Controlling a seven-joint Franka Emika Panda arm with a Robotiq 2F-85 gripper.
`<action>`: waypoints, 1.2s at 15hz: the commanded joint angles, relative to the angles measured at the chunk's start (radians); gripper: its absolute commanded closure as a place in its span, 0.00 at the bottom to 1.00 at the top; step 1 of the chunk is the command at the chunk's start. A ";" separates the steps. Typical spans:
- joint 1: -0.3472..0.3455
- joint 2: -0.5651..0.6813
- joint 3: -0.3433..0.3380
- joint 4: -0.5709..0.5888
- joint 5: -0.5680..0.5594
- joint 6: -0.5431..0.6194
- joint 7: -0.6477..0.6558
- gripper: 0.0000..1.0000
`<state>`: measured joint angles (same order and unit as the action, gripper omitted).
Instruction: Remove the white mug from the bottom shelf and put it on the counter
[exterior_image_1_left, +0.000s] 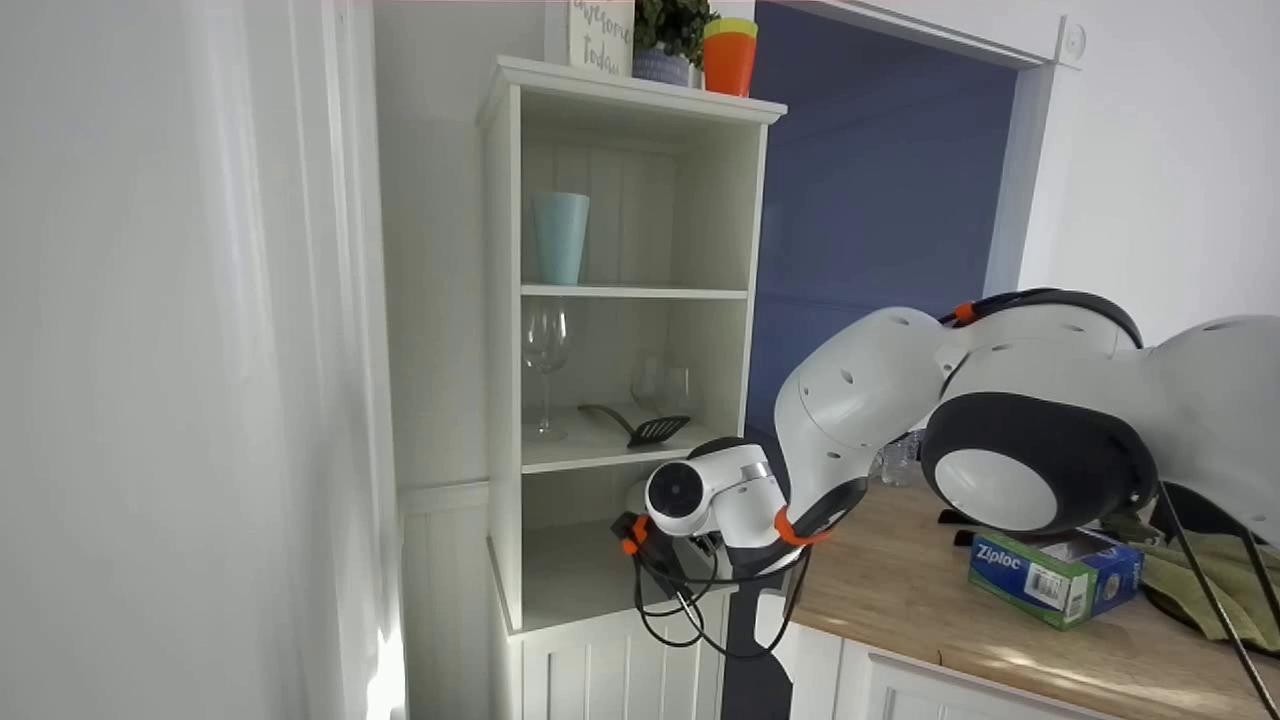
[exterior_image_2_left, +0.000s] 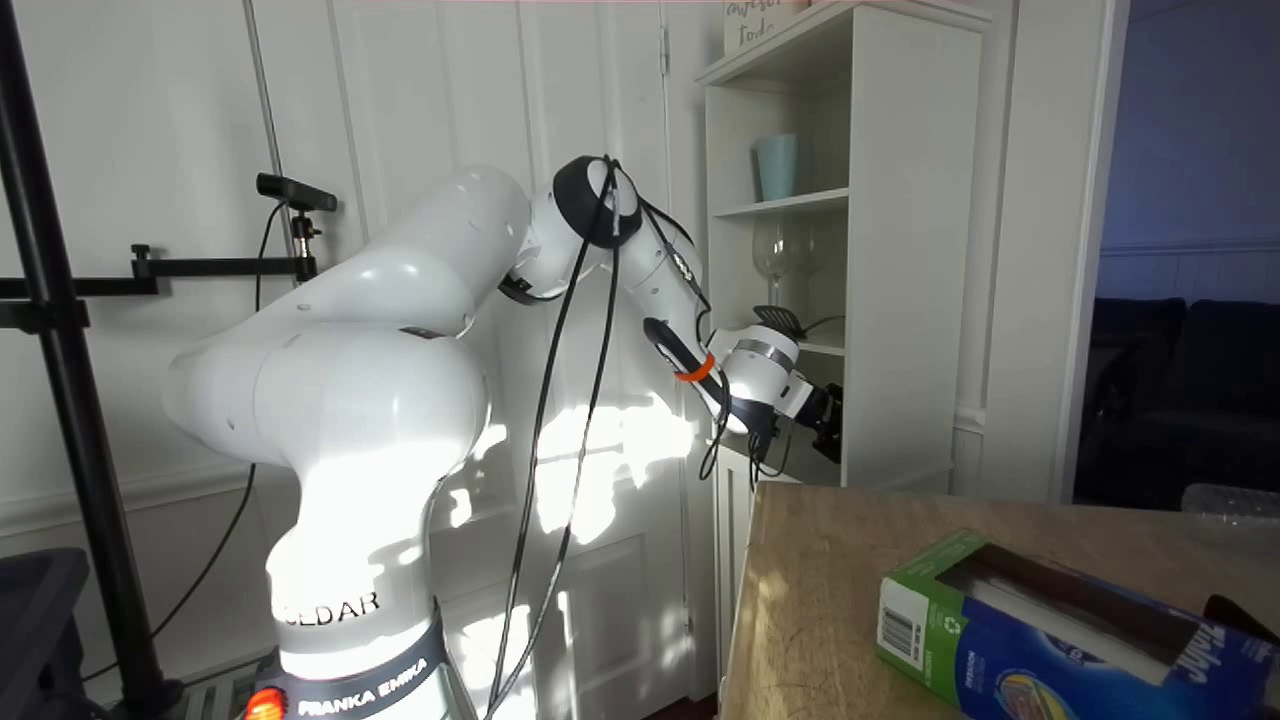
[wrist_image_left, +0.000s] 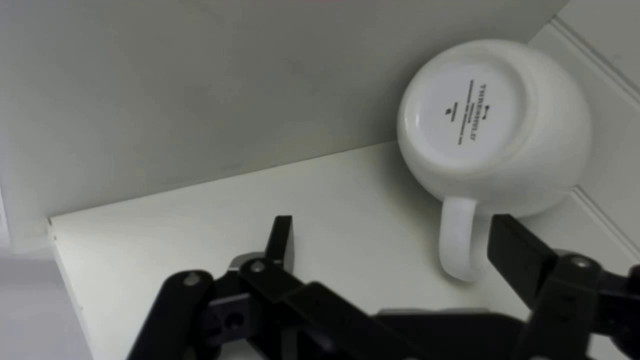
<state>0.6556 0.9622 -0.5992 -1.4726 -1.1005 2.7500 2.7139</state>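
The white mug (wrist_image_left: 545, 135) shows its printed base in the wrist view, tucked against the panelled back of the bottom shelf (exterior_image_1_left: 560, 575); whether it lies on its side or upside down I cannot tell. My gripper (wrist_image_left: 393, 220) is inside that compartment with its jaws wide apart and nothing gripped. The mug's handle (wrist_image_left: 456, 240) appears between the two fingers, closer to the right-hand finger (wrist_image_left: 520, 255), with a small gap seen there. In an exterior view my arm largely hides the mug. The tan wood counter (exterior_image_1_left: 860, 580) stands beside the unit.
A side panel (exterior_image_2_left: 910, 250) of the unit borders the gripper. Just above sits the middle shelf, holding a wine glass (exterior_image_1_left: 546, 345) and a black slotted spatula (exterior_image_1_left: 657, 431). A Ziploc box (exterior_image_1_left: 1050, 580) rests on the counter. Loose cables (exterior_image_1_left: 690, 640) hang under the wrist.
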 joint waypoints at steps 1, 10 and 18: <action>0.004 0.006 -0.014 -0.016 0.026 0.007 0.029 0.00; -0.001 0.019 -0.024 0.013 0.040 0.006 0.025 0.00; -0.006 0.020 -0.032 0.025 0.022 0.031 0.025 0.00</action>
<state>0.6532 0.9631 -0.6016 -1.4696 -1.0798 2.7551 2.7141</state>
